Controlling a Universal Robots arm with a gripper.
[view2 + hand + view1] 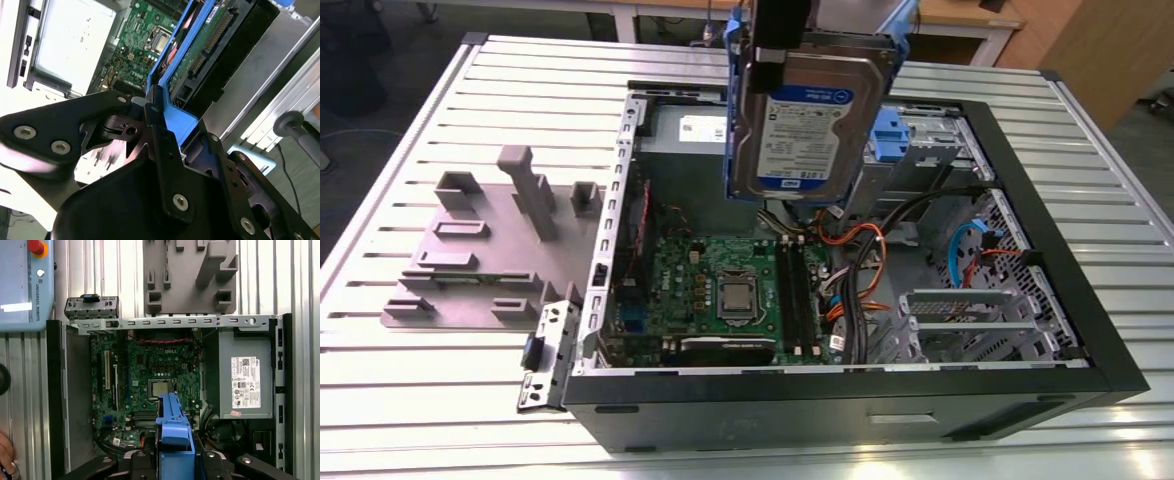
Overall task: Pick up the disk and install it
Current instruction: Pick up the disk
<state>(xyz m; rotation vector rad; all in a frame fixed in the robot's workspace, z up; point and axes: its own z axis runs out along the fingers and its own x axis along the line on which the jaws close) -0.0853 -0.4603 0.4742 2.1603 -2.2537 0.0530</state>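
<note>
The jaws are clamped on the disk [807,110], which hangs upright above the open case [854,385]; carrying it well probably means clearing the case's cables [854,240].

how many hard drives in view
1. The silver hard drive in its blue plastic carrier hangs from the gripper above the open black computer case; bays may hide others.

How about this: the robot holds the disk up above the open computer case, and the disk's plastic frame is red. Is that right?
Not quite. The plastic frame is blue, not red, as the first wrist view shows. The rest holds: the gripper holds the disk up above the open computer case.
</note>
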